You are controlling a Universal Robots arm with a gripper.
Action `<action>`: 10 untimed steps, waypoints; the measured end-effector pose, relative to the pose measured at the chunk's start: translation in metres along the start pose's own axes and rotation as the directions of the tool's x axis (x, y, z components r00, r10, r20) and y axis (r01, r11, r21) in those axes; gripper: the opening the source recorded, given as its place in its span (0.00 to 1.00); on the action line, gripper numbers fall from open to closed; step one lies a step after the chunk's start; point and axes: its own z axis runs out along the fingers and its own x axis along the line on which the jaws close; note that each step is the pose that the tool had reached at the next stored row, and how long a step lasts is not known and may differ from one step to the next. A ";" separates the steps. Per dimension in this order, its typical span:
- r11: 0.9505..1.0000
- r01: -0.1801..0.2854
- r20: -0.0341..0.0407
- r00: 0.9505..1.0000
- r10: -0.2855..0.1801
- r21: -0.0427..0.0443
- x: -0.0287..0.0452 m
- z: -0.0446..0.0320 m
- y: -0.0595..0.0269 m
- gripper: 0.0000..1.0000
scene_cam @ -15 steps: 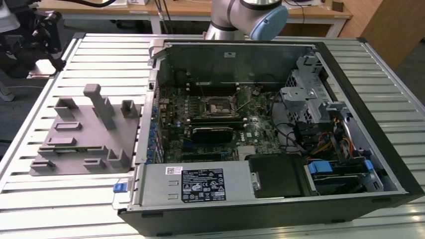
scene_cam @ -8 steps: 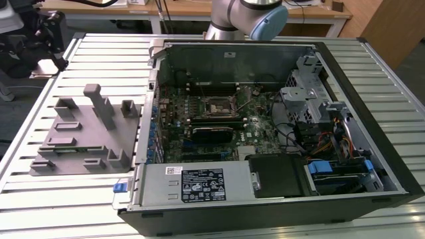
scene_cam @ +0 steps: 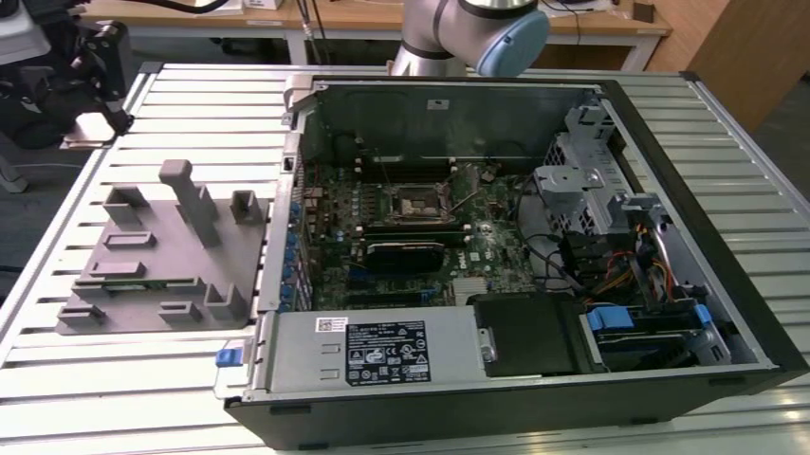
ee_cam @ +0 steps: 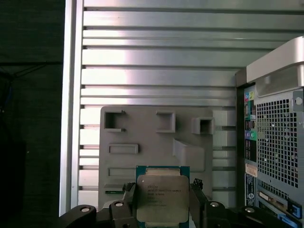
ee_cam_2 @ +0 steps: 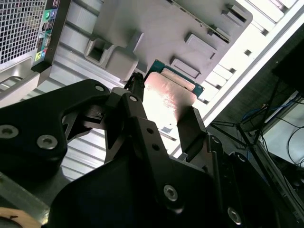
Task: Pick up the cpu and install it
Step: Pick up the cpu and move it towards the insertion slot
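Note:
The cpu (ee_cam: 162, 195), a flat square chip with a pale metal top and a thin green rim, sits between my gripper's (ee_cam: 163, 202) two black fingers. In the second wrist view the cpu (ee_cam_2: 167, 95) is clamped edge to edge, and the gripper (ee_cam_2: 164, 110) is shut on it. It hangs well above the grey holder block (ee_cam: 142, 137) on the slatted table. In the exterior view the square black socket (scene_cam: 414, 203) with its metal frame lies on the green board inside the open computer case (scene_cam: 708, 313).
The grey holder block (scene_cam: 152, 256) lies at the exterior view's left of the case, with upright posts on it. The arm's joint (scene_cam: 487, 33) stands behind the case. The perforated rear of the case (ee_cam: 275, 142) is close beside the block. The slatted table's edge (ee_cam: 71, 118) borders dark floor.

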 end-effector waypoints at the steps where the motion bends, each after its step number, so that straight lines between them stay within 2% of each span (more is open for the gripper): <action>1: 1.000 0.000 0.000 1.000 0.000 0.000 -0.0003 0.0000 0.0000 0.53; 10: 1.000 0.000 0.000 1.000 0.000 0.000 -0.0060 0.0001 0.0001 0.53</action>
